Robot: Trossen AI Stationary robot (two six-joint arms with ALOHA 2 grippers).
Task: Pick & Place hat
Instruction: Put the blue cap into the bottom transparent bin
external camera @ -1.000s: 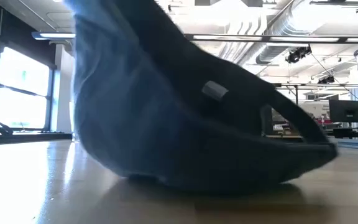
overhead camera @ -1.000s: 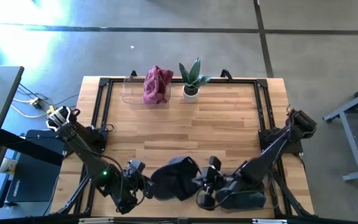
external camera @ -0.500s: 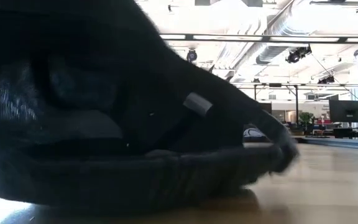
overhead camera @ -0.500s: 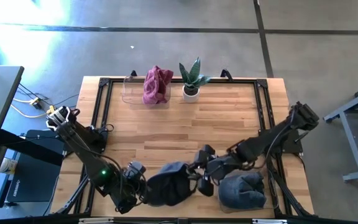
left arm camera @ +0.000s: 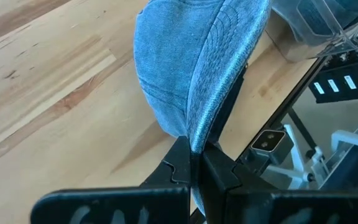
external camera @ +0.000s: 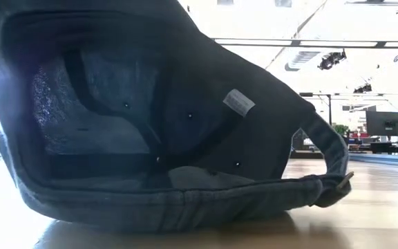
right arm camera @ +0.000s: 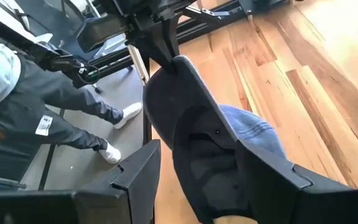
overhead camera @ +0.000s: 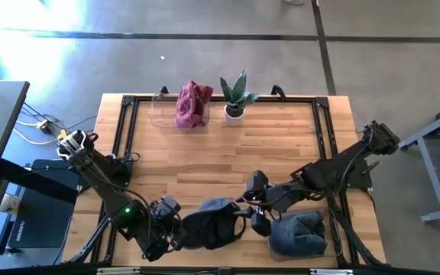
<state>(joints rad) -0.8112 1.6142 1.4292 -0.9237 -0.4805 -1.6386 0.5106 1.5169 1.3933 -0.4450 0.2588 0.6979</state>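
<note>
Letting go: right pincer point(overhead camera: 255, 205) has just spread its fingers and pulled back from the hat point(overhead camera: 211, 224), jaws now released beside it. Left pincer point(left arm camera: 194, 169) stays clenched on the hat's brim. Hat sits at the counter point(overhead camera: 220, 164) near edge, left of a second cap point(overhead camera: 298, 234). Handover looks done; placing falls to the left arm.

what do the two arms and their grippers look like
Both arms are dark, jointed and slim. The left arm carries a small green light and yellow-white cables near its base. The left gripper has flat black fingers with angular tips; the right gripper has broad black fingers.
</note>
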